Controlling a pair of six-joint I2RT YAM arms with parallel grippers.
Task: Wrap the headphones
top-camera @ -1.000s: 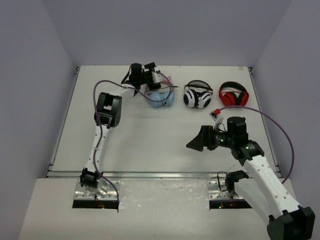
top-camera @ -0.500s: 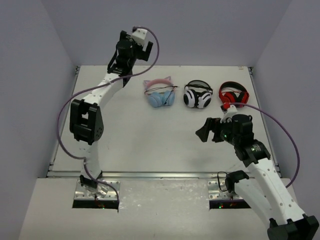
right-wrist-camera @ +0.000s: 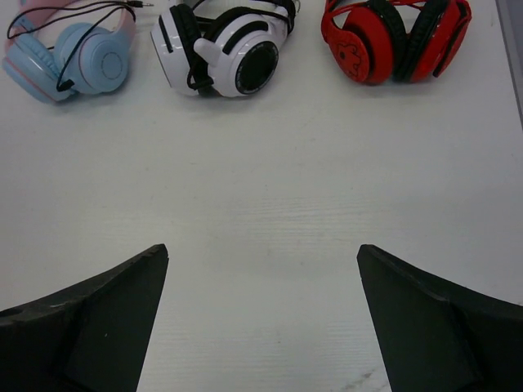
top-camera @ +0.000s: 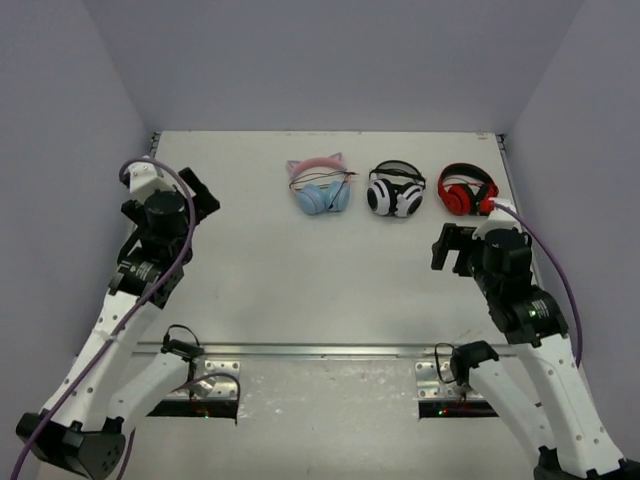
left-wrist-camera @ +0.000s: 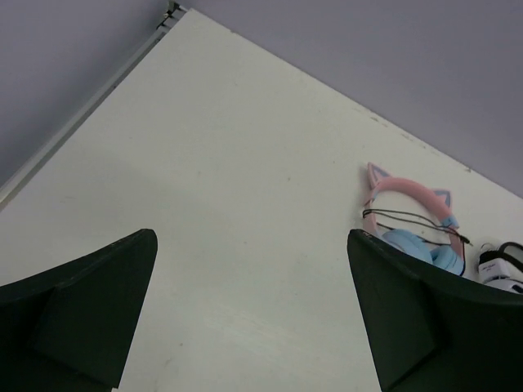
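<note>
The headphones [top-camera: 320, 186], with a pink cat-ear headband and light blue ear cups, lie at the back of the table, left of the other two pairs. Their thin black cable crosses the headband and cups. They also show in the left wrist view [left-wrist-camera: 407, 196] and the right wrist view [right-wrist-camera: 75, 49]. My left gripper [top-camera: 198, 196] is open and empty, above the table's left side, far from them [left-wrist-camera: 252, 237]. My right gripper [top-camera: 452, 250] is open and empty, near the right side, in front of the row [right-wrist-camera: 262, 249].
White-and-black headphones [top-camera: 395, 190] and red-and-black headphones [top-camera: 467, 189] lie in a row to the right of the pink pair. They also show in the right wrist view, white [right-wrist-camera: 225, 45] and red [right-wrist-camera: 396, 37]. Grey walls close the table on three sides.
My left arm has swung away from the headphones at the back, up and over to the table's left side. My right arm has pulled back to the right. The headphones lie uncovered.
</note>
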